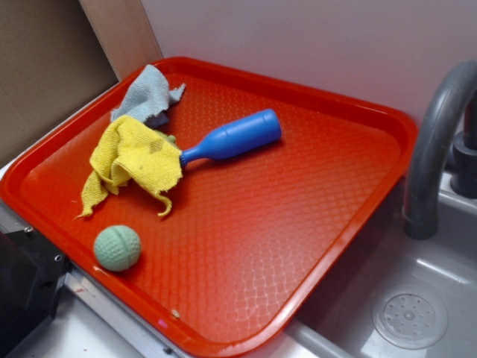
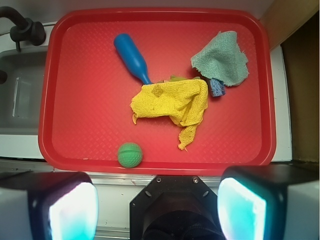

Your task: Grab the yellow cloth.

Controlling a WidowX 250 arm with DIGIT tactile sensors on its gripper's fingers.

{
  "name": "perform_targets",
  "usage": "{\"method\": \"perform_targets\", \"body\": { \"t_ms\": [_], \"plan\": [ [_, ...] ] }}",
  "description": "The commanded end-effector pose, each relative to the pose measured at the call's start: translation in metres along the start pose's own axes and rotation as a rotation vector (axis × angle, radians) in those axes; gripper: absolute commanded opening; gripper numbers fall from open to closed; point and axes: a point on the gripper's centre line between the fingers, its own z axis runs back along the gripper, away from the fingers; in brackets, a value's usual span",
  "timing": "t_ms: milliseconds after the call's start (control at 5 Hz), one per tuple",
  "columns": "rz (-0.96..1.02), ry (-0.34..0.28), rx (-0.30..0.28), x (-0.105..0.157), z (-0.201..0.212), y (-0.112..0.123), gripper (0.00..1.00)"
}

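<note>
Right, your yellow cloth (image 2: 172, 100) lies crumpled, ragged-cornered, against the blue bottle's (image 2: 130, 56) neck, bare red tray (image 2: 90, 115) beside it, gripper (image 2: 157, 210) spread wide, empty.

Red tray (image 2: 55, 90) beside a grey sink (image 1: 417, 298) w/ faucet (image 1: 436, 142). On tray, wrist view: blue bottle (image 2: 131, 57) at 11 o'clock, lying down; pale cloth (image 2: 222, 59) at 2; green ball (image 2: 130, 154) at 7, near the rim.
</note>
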Motion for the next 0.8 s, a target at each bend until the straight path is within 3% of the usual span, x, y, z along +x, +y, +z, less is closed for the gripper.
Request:
{"method": "perform_targets", "body": {
  "t_ms": [0,200,400,600],
  "plan": [
    [0.000,0.000,0.000,0.000,0.000,0.000,1.00],
    [-0.117,-0.005,0.035,0.040,-0.041,0.008,1.00],
    [-0.148,0.019,0.055,0.058,-0.087,0.030,1.00],
    [-0.207,0.050,0.031,0.069,-0.136,0.040,1.00]
  ]
}}
